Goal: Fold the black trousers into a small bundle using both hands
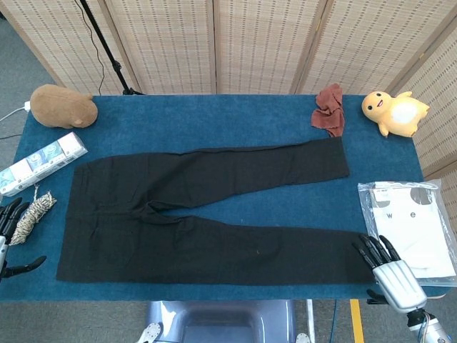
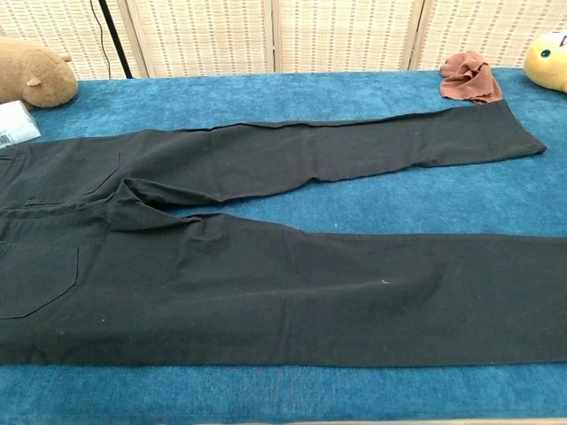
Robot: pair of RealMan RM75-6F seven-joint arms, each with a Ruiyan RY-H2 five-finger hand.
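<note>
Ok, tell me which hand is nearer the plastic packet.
Right. The right hand sits at the table's near edge, just beside the packet, its fingers toward the trouser cuff. The left hand is at the far opposite end, by the rope.

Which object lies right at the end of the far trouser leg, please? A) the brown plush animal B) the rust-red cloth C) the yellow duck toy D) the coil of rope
B: the rust-red cloth sits at the hem of the far leg of the black trousers.
</note>
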